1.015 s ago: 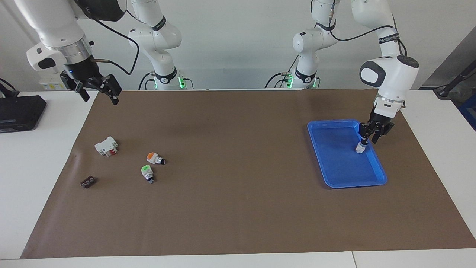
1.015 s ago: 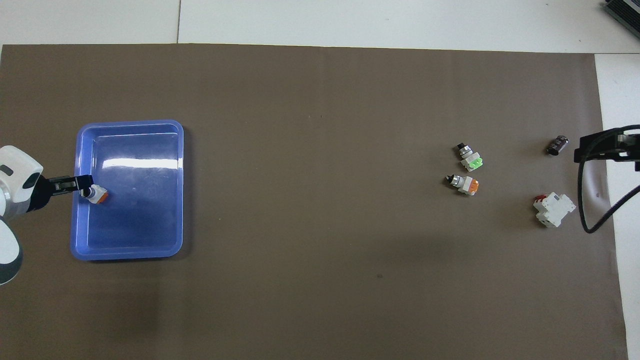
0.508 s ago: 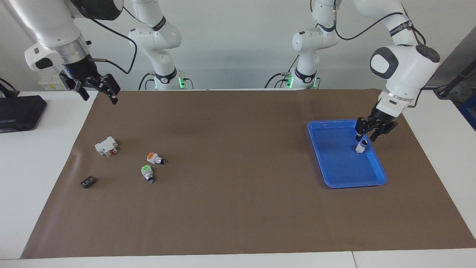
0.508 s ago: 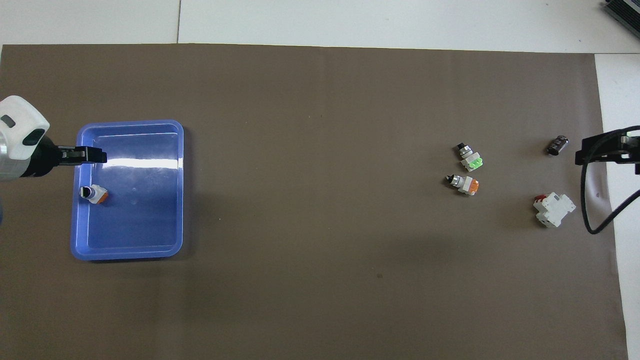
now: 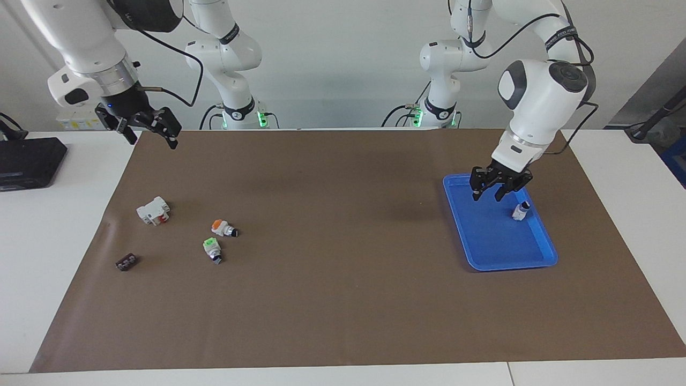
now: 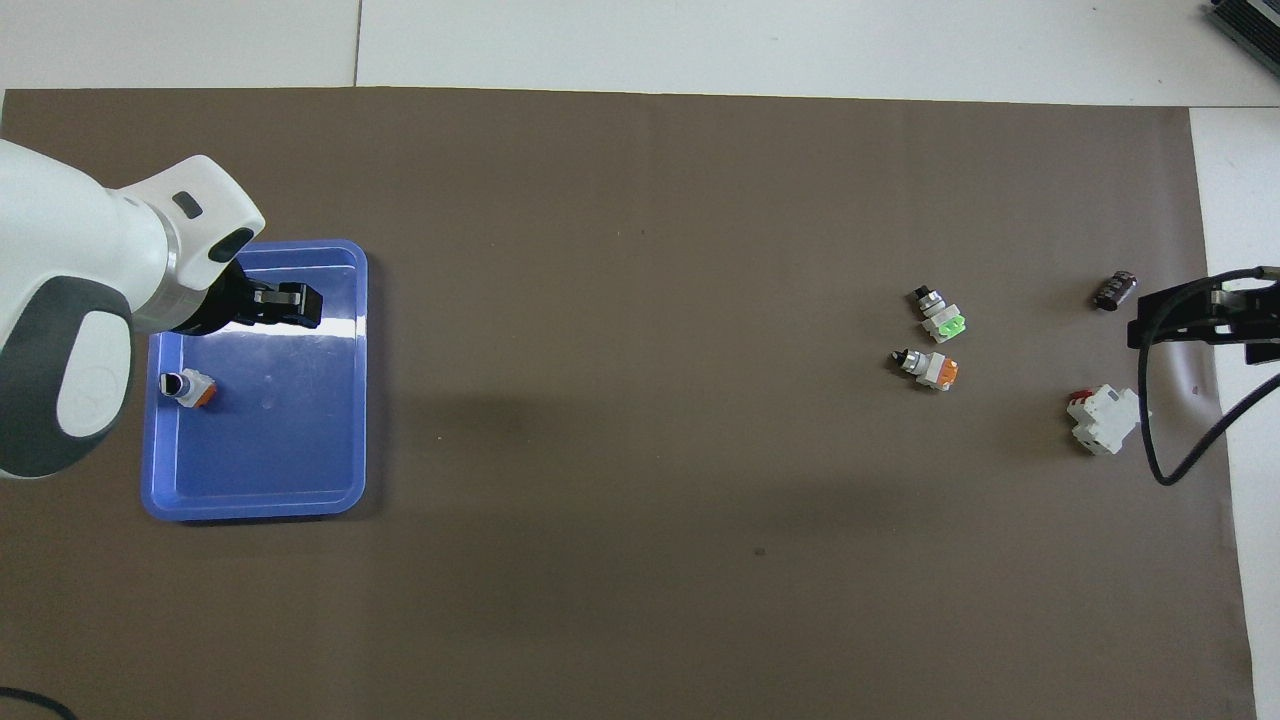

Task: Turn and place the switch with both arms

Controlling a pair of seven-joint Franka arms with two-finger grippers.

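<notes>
The switch (image 5: 520,210) (image 6: 188,388), white and silver with an orange end, rests on the floor of the blue tray (image 5: 541,262) (image 6: 350,420), close to the tray wall at the left arm's end of the table. Nothing grips it. My left gripper (image 5: 486,196) (image 6: 300,305) hangs open and empty over the tray's part nearer the table's middle, apart from the switch. My right gripper (image 5: 151,140) (image 6: 1145,325) waits open and empty, raised over the brown mat's edge at the right arm's end.
On the mat toward the right arm's end lie a stubby orange-ended switch (image 5: 222,229) (image 6: 930,368), a green-ended switch (image 5: 213,249) (image 6: 940,315), a white breaker (image 5: 153,210) (image 6: 1105,420) and a small dark part (image 5: 126,262) (image 6: 1115,290). A black box (image 5: 27,161) sits off the mat.
My left gripper let go of the switch, rose and swung toward the table's middle over the tray. The switch stays in the tray. My right gripper shifted slightly.
</notes>
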